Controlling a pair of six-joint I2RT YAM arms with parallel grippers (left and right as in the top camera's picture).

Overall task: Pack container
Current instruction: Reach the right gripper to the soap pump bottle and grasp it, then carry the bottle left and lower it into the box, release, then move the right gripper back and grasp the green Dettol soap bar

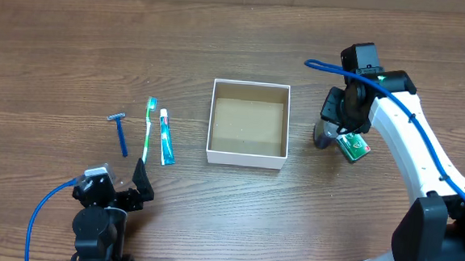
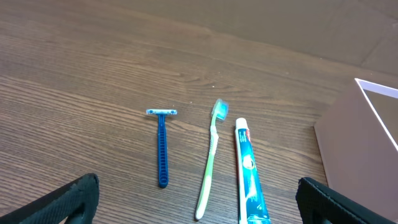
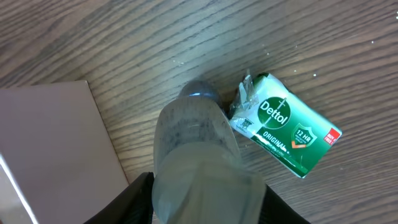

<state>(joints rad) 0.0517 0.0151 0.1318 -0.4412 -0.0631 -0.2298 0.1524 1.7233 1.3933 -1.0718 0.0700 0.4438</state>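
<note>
Just right of the box (image 1: 249, 123), the right gripper (image 3: 208, 199) is clamped around a clear bottle (image 3: 193, 134), with a green soap bar (image 3: 286, 127) just beside it on the counter (image 1: 211, 218). The box sits mid-counter with nothing in it, so this looks like the first pick. Next, the bottle needs lifting over the wall and releasing inside. The left gripper (image 1: 116, 188) hangs wide open near the razor (image 2: 161, 146), toothbrush (image 2: 211, 162) and toothpaste (image 2: 249, 174).
</note>
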